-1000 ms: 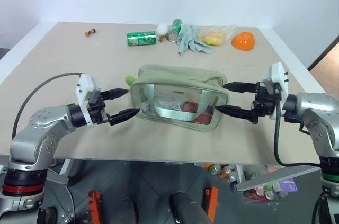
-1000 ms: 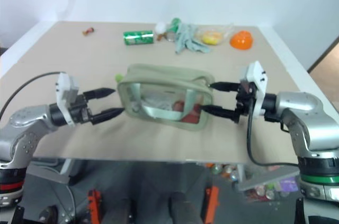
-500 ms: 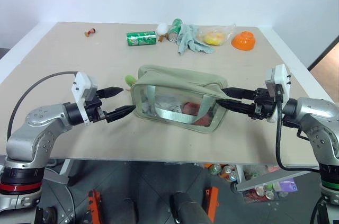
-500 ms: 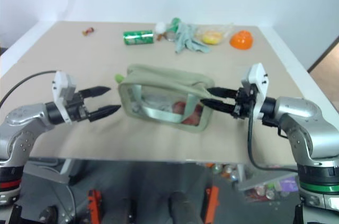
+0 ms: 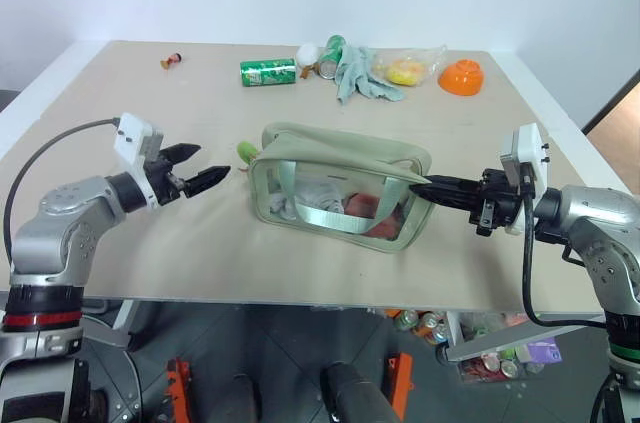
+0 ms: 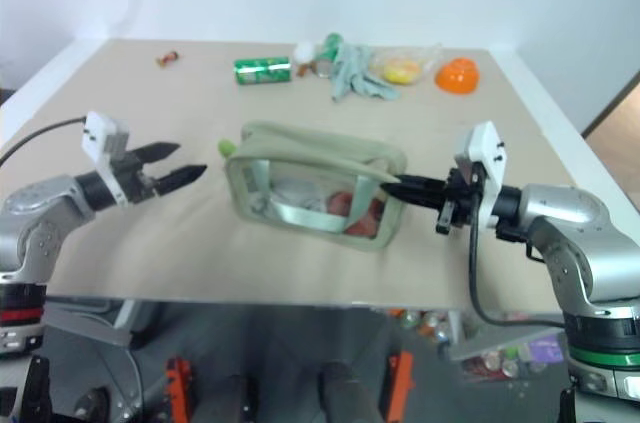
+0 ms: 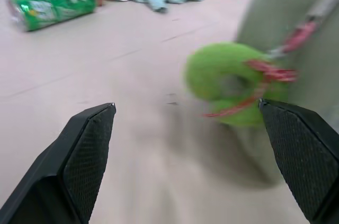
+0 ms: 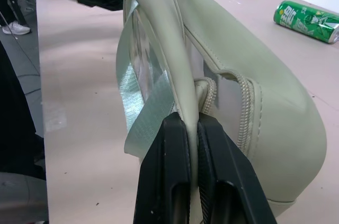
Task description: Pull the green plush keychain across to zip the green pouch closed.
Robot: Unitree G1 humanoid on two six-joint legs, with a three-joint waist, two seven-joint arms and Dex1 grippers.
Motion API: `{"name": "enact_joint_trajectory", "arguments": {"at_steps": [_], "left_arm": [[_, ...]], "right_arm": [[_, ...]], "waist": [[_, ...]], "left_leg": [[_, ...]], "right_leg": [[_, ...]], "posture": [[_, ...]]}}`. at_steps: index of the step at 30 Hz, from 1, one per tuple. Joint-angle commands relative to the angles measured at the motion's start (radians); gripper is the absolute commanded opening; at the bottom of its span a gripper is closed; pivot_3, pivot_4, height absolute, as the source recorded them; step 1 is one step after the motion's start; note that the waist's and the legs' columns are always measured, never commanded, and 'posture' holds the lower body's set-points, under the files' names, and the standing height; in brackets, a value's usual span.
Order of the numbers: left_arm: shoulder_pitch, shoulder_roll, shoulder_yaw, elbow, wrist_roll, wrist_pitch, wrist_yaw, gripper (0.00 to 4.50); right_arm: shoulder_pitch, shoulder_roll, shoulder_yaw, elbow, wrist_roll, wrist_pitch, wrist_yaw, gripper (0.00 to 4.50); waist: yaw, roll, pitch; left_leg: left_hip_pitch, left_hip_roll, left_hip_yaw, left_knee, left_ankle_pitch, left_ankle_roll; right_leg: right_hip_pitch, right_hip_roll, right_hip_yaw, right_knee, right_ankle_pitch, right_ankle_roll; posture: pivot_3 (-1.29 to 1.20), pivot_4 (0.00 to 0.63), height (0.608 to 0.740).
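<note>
The green pouch (image 5: pixel 340 188) stands in the middle of the table, its top zipper open and items showing through its clear side. The green plush keychain (image 5: pixel 245 150) hangs at the pouch's left end; in the left wrist view the keychain (image 7: pixel 233 83) sits just ahead, between the finger lines. My left gripper (image 5: pixel 213 161) is open, a short way left of the keychain and not touching it. My right gripper (image 5: pixel 420 187) is shut on the fabric top rim at the pouch's right end.
Along the table's far edge lie a green soda can (image 5: pixel 267 72), a second can (image 5: pixel 330 55), a grey-green cloth glove (image 5: pixel 358 73), a plastic bag with something yellow (image 5: pixel 405 70), an orange bowl (image 5: pixel 460 76) and a small red figure (image 5: pixel 171 62).
My right gripper has shut on the pouch's right end. My left gripper, still open, has drawn back leftward from the pouch's left end and now points at the keychain.
</note>
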Motion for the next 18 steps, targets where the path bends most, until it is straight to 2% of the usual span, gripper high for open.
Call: {"name": "enact_joint_trajectory", "arguments": {"at_steps": [1, 16, 17, 18], "left_arm": [[-0.087, -0.027, -0.044, 0.096, 0.075, -0.135, -0.031, 4.50], [-0.329, -0.131, -0.136, 0.542, 0.223, -0.448, -0.195, 4.50], [-0.338, -0.136, -0.135, 0.561, 0.228, -0.461, -0.203, 3.93], [-0.353, -0.143, -0.135, 0.583, 0.233, -0.477, -0.209, 3.69]], "right_arm": [[0.001, -0.014, -0.006, -0.035, -0.008, -0.021, 0.000, 0.03], [0.019, -0.020, -0.019, -0.055, -0.018, -0.040, -0.023, 0.03], [0.018, -0.020, -0.019, -0.056, -0.017, -0.040, -0.024, 0.00], [0.017, -0.021, -0.018, -0.056, -0.019, -0.041, -0.025, 0.00]], "waist": [[0.002, 0.000, 0.000], [0.002, 0.000, 0.000], [0.002, 0.000, 0.000], [0.001, 0.000, 0.000]], "left_leg": [[0.000, 0.000, 0.000, 0.000, 0.000, 0.000], [-0.001, -0.001, 0.000, 0.000, 0.000, 0.000], [-0.001, -0.001, 0.000, 0.000, 0.000, 0.000], [-0.001, -0.001, 0.000, 0.000, 0.000, 0.000]], "right_leg": [[0.000, 0.000, 0.000, 0.000, 0.000, 0.000], [0.000, 0.000, 0.000, 0.000, 0.000, 0.000], [0.000, 0.000, 0.000, 0.000, 0.000, 0.000], [0.000, 0.000, 0.000, 0.000, 0.000, 0.000]], "posture": [[0.00, 0.150, 0.740], [0.00, 0.150, 0.740], [0.00, 0.150, 0.740], [0.00, 0.150, 0.740]]}}
